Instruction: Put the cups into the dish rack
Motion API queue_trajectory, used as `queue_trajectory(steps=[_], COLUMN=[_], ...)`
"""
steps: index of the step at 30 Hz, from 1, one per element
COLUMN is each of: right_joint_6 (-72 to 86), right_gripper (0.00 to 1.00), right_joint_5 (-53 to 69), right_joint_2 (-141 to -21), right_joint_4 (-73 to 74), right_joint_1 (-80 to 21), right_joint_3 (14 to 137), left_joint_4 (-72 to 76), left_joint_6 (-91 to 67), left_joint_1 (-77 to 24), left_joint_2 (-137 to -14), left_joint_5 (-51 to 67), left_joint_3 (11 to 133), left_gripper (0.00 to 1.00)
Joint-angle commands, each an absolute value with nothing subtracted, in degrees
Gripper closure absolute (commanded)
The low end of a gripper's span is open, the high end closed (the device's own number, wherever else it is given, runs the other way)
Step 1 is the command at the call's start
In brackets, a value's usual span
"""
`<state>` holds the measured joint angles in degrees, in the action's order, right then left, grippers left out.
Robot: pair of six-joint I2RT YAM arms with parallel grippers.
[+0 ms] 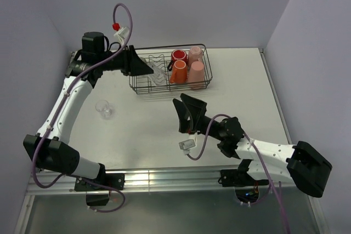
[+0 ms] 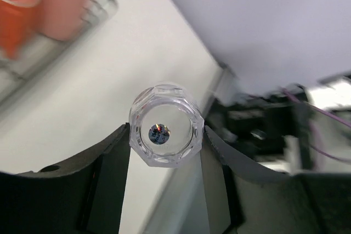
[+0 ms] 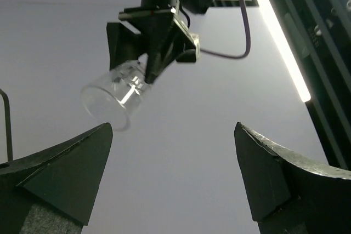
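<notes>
Rack (image 1: 164, 91) at far edge holds four cups (image 1: 180, 72); left pincer (image 1: 149, 69) grips a glass (image 2: 166, 132) over it; right pincer (image 3: 173, 127) gapes.

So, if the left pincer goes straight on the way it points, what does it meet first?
Probably the orange mug in the rack, its held glass hitting first. Height is unclear; it might pass above the mug.

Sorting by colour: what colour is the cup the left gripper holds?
Colourless: a clear glass, best in the left wrist view.
</notes>
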<state>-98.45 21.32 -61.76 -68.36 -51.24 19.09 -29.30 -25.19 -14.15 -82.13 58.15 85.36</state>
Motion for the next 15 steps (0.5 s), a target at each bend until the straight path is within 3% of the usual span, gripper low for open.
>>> queue_trajectory(steps=[1, 10, 15], right_joint_6=[-94.14, -80.44, -74.8], right_gripper=[0.0, 0.0, 0.0], right_joint_5=[14.6, 0.1, -4.65], right_joint_2=[-58.54, -52.47, -51.94], right_joint_4=[-67.86, -52.14, -47.73], right_joint_1=[-51.5, -49.13, -46.23], right_joint_3=[19.77, 26.89, 30.75], left_joint_4=[-34.79, -24.62, -23.21], left_joint_6=[-12.6, -0.63, -0.62], left_joint_1=[-13.27, -14.59, -14.68], left_joint_2=[-83.23, -83.31, -89.12], left_joint_5=[41.87, 8.12, 5.89], left_joint_3=[91.49, 84.29, 85.52], left_gripper=[1.0, 1.0, 1.0])
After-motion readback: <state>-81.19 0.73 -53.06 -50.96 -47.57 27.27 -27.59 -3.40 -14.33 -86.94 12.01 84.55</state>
